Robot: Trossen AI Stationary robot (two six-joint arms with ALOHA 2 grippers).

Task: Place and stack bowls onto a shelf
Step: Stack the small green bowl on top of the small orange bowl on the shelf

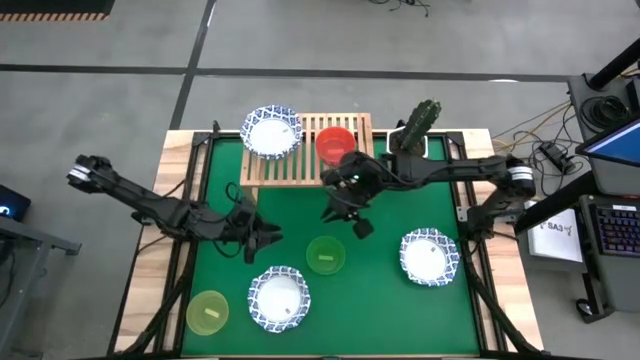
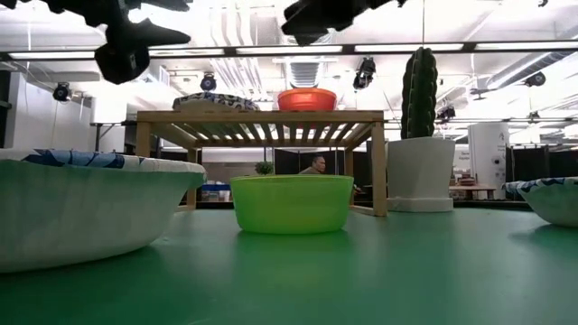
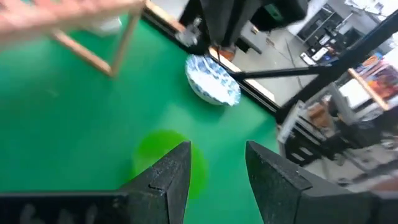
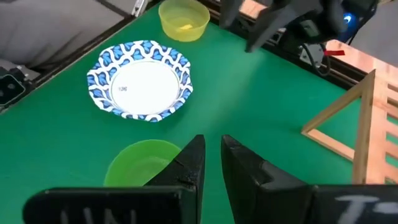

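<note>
The shelf (image 1: pixel 305 150) carried a red bowl (image 1: pixel 334 143) and a white bowl (image 1: pixel 271 131). At six o'clock, the green bowl (image 1: pixel 326 255). The right gripper (image 1: pixel 358 222) stood nearly together, gripping nothing; the left gripper (image 1: pixel 264 240) stood apart.

red bowl (image 1: pixel 335 143), patterned bowl (image 1: pixel 271 131) upright on wooden shelf (image 1: pixel 300 165).

**Surfaces and finishes**

Smooth matt green mat (image 1: pixel 380 300) over a pale raw-wood table edge (image 1: pixel 150 290); slatted light-wood rack (image 1: pixel 290 165) at upper centre; glossy red plastic bowl (image 1: pixel 335 143); translucent green plastic bowl (image 2: pixel 292 203); white paper-like bowl with blue-patterned rim (image 4: pixel 140 79); matt black plastic fingers (image 4: pixel 189 165)
</note>
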